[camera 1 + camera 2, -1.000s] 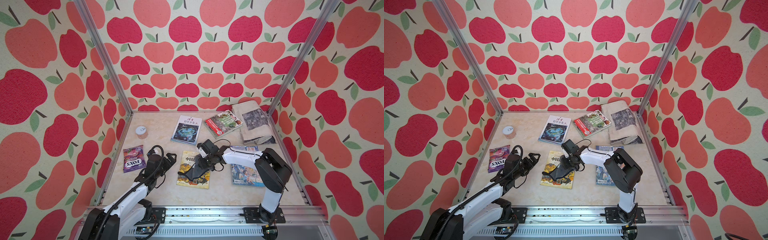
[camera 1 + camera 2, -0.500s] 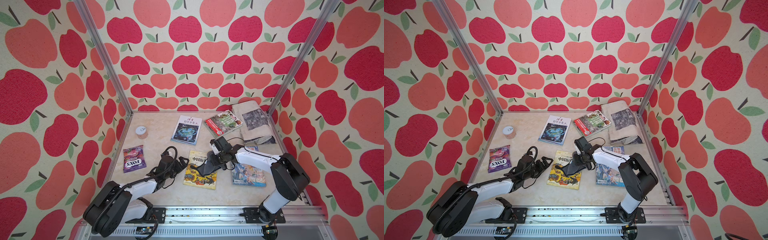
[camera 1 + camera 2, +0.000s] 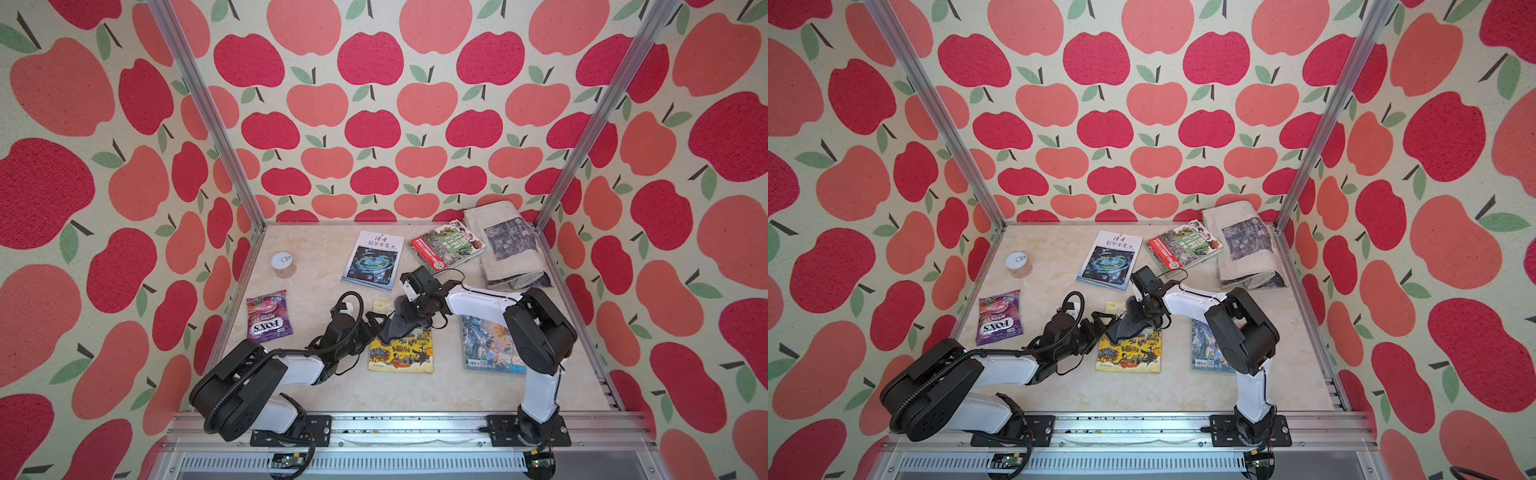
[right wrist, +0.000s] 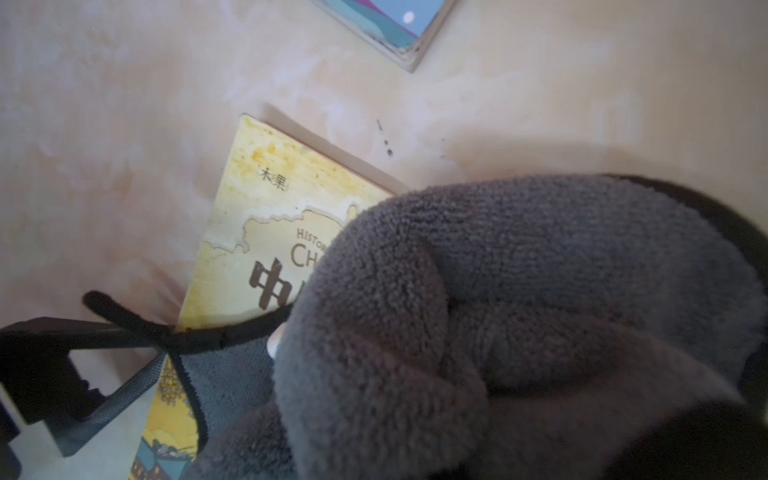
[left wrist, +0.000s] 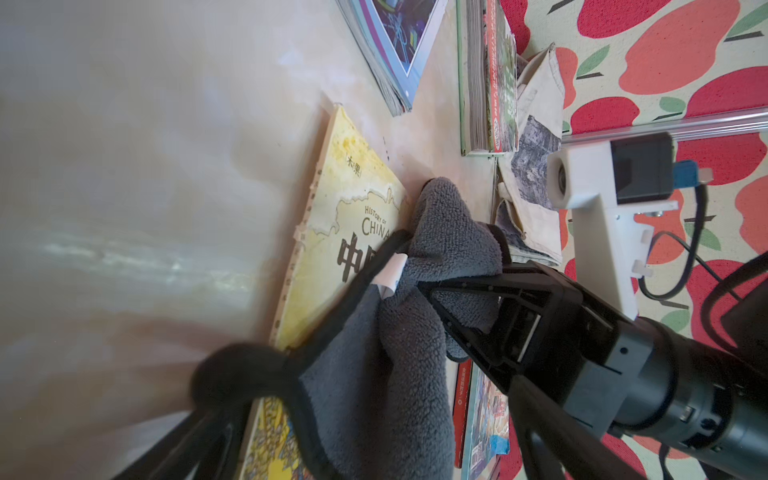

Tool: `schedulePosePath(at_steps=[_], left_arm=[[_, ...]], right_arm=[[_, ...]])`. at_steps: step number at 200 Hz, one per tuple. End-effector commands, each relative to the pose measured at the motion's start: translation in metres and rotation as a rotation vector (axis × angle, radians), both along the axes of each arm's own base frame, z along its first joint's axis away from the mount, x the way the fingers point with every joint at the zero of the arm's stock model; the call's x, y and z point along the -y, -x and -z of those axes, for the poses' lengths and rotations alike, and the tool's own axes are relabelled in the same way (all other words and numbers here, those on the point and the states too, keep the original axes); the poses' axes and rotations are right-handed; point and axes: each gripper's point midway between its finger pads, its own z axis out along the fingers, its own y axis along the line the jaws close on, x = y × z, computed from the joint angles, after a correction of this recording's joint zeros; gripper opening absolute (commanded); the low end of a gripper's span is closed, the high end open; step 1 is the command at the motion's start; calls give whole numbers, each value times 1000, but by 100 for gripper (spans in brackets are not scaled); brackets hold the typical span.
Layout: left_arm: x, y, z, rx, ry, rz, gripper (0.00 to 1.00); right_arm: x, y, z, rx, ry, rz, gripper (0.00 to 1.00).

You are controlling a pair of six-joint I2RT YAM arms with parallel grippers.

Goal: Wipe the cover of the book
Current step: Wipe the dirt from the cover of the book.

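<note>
The book (image 3: 401, 347) (image 3: 1128, 349) with a yellow cover lies flat at the table's middle front. A grey cloth (image 3: 400, 323) (image 3: 1127, 323) covers the cover's far half. My right gripper (image 3: 417, 309) (image 3: 1145, 306) is shut on the cloth from above; in the right wrist view the cloth (image 4: 498, 311) hides its jaws and part of the book (image 4: 257, 232). My left gripper (image 3: 376, 323) (image 3: 1100, 323) stands open at the book's left edge. In the left wrist view the cloth (image 5: 415, 332) lies between its fingers (image 5: 232, 374), over the book (image 5: 353, 216).
A blue magazine (image 3: 374, 259), a green and red book (image 3: 444, 245) and a folded beige cloth lie at the back. A comic book (image 3: 486, 345) lies right of the yellow one. A purple candy bag (image 3: 268, 313) and a small can (image 3: 283, 264) sit left.
My left arm has reached right, up to the book's left edge. The right gripper has dragged the cloth rightward over the cover, then back a little. The book has slid slightly right.
</note>
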Motion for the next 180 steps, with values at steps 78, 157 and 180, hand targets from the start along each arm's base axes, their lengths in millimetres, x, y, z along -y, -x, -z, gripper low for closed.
schedulePosePath(at_steps=[78, 157, 180], left_arm=[[-10, 13, 25, -97, 4, -15, 99], [-18, 14, 16, -87, 0, -4, 99], [-23, 18, 13, -88, -10, -9, 99]], right_arm=[[-69, 11, 11, -156, -171, -23, 0], [45, -5, 4, -98, -9, 141, 0], [69, -7, -2, -65, 48, 173, 0]])
